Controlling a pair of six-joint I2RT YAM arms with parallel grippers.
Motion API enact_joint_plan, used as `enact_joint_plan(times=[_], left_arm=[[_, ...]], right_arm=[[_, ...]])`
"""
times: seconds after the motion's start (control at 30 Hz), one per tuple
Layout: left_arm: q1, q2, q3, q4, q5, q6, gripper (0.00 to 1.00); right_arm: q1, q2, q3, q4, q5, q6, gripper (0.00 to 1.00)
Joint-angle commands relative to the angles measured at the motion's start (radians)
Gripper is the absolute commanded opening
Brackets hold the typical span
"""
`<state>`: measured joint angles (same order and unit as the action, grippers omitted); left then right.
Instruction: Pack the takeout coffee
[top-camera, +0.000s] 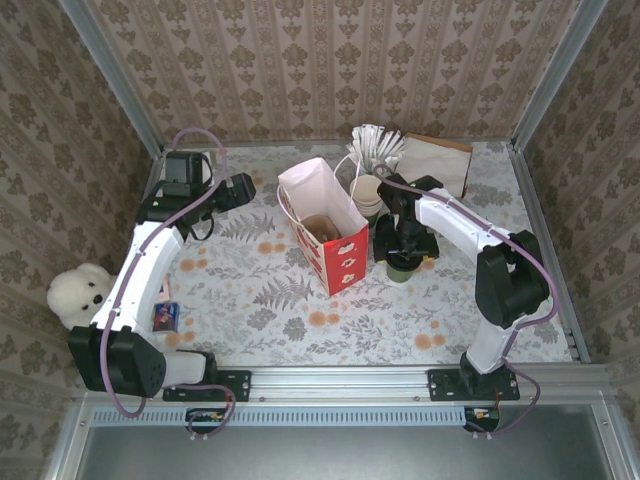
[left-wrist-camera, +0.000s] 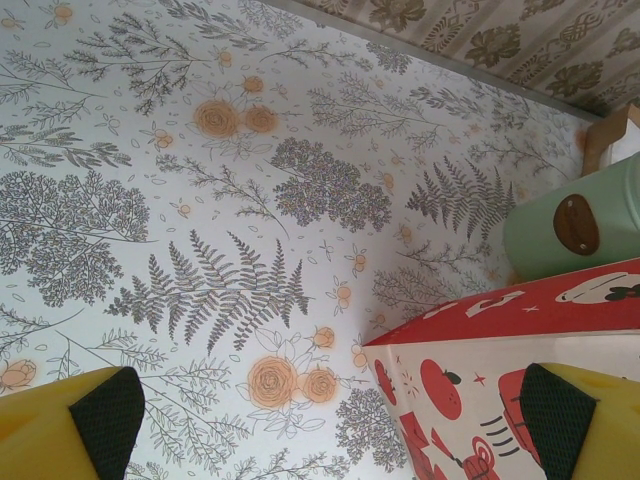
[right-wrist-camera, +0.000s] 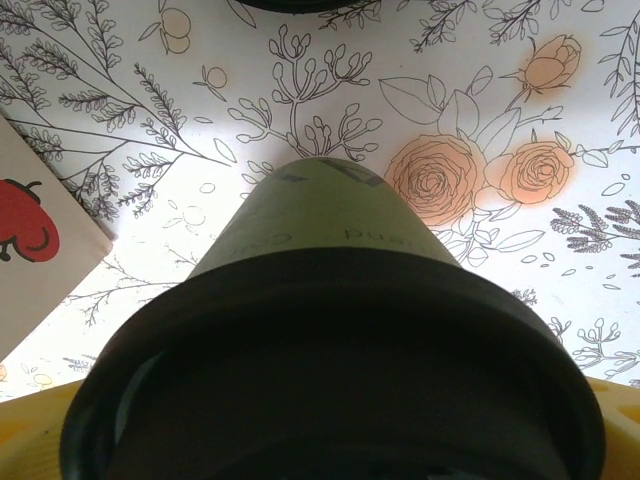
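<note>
Our right hand (right-wrist-camera: 325, 440) stands wide astride the lidded takeout coffee (right-wrist-camera: 320, 215), upright on the desk (left-wrist-camera: 200, 200). The open red bag (top-camera: 345, 262), something brown inside, sits just left. Our left hand (left-wrist-camera: 325, 415) gapes over open desk beside that bag.

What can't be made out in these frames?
- Top view: the right gripper covers most of the takeout coffee.
- Right wrist view: its black lid hides the tips of the yellow fingers; contact cannot be told.
- Top view: the brown thing inside the red bag is too small to identify.
- Left wrist view: a pale green thing is cut off by the right edge.
</note>
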<state>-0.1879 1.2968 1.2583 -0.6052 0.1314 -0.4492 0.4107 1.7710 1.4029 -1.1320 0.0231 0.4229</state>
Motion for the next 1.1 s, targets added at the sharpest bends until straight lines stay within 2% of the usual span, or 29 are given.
enact_joint_plan(times=[0.0,0.3,0.57,0.73,0.8,0.93,1.07], left_arm=[[0.01,-0.011,0.021,-0.02,0.012,0.013,1.0],[0.013,-0.012,0.038,-0.005,0.021,0.0,1.0],[0.013,-0.041,0.013,0.046,0.03,-0.016,1.0],[0.017,-0.08,0.002,0.062,-0.011,-0.009,1.0],[0.019,-0.083,0.019,0.06,0.023,-0.001,1.0],[0.016,-0.092,0.018,0.116,0.172,0.018,1.0],[0.006,-0.089,0.035,0.114,0.207,0.01,1.0]], right_arm=[[0.003,-0.006,-0.026,0.009,-0.005,0.02,0.97],[0.001,-0.063,-0.024,0.006,0.014,0.017,0.82],[-0.012,-0.157,0.021,-0.108,0.04,-0.049,0.83],[-0.013,-0.213,0.077,-0.23,0.109,-0.083,0.83],[-0.021,-0.241,0.1,-0.261,0.12,-0.095,0.81],[-0.029,-0.276,0.154,-0.346,0.097,-0.129,0.78],[-0.029,-0.304,0.226,-0.427,0.1,-0.124,0.79]])
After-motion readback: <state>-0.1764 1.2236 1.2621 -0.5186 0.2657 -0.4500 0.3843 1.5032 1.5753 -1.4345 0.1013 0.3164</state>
